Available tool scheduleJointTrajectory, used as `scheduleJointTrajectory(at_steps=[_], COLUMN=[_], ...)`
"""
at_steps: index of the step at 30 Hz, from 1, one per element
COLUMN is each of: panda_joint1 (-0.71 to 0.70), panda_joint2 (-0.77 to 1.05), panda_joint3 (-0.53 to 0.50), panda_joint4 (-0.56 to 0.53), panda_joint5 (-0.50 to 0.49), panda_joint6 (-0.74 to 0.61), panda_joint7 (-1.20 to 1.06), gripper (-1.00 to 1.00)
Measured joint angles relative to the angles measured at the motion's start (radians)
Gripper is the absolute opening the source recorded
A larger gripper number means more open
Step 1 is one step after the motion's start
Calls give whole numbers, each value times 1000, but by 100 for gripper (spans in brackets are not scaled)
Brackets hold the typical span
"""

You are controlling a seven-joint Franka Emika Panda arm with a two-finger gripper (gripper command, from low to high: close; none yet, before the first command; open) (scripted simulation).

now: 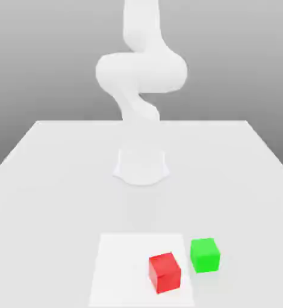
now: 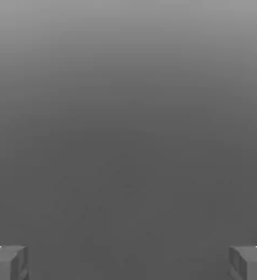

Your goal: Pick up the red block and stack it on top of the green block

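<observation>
- The red block (image 1: 165, 272) sits on a pale square patch (image 1: 123, 264) of the worktop (image 1: 47, 180), at about five o'clock from the arm's base (image 1: 141, 165).
- The green block (image 1: 205, 255) stands just beside it, at its two o'clock, apart.
- The tool (image 2: 128, 262) has its fingers (image 2: 7, 262) spread wide, holding nothing.
- Step in hand, as I judge it: the approach; next, descend over the red block and close.

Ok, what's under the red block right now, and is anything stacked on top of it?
The red block sits on a pale square mat on the table. Its top is bare. The green block stands beside it, just off the mat, apart. The mat directly beneath the block is covered.
</observation>
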Motion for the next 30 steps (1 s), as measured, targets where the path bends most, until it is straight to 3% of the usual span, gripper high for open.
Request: scheduleJointTrajectory(at_steps=[22, 28, 29, 30], panda_joint1=[95, 95, 95, 95], panda_joint2=[804, 1021, 1041, 1041], panda_joint3=[-3, -1, 0, 0], panda_joint4=[-244, -231, -228, -228], panda_joint5=[6, 4, 4, 4], panda_joint6=[363, 530, 547, 547], panda_joint7=[-206, -215, -216, -216], gripper=[0, 0, -100, -100])
